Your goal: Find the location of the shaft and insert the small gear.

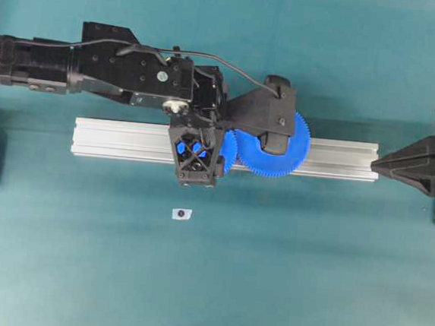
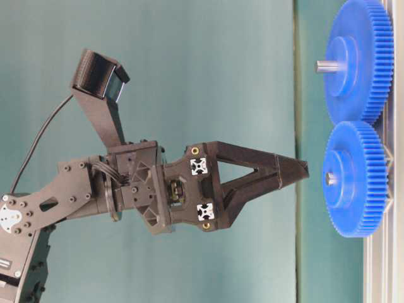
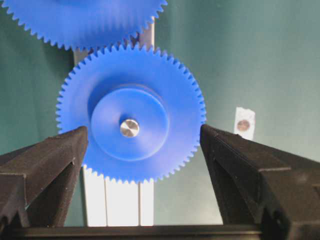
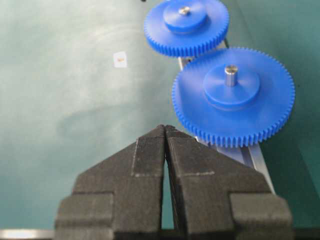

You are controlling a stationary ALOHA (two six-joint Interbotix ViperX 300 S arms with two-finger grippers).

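Observation:
The small gear (image 3: 131, 112) is bright blue and sits on the aluminium rail (image 3: 120, 200), its teeth against the larger blue gear (image 3: 82, 20). The shaft's silvery tip (image 3: 129, 127) shows in the small gear's hub. My left gripper (image 3: 144, 131) is open, hovers over the small gear with one finger on each side, and holds nothing. From the table-level view the left gripper (image 2: 302, 170) stands apart from the small gear (image 2: 353, 180). My right gripper (image 4: 165, 127) is shut and empty, short of the larger gear (image 4: 232, 95). From overhead, the left arm hides most of the small gear (image 1: 230, 150).
The rail (image 1: 113, 138) lies across the middle of the teal table. The larger gear (image 1: 280, 149) has a grey pin standing out of its hub. A small white tag with a dark dot (image 1: 182, 214) lies in front of the rail. My right gripper (image 1: 385, 164) is at the rail's right end.

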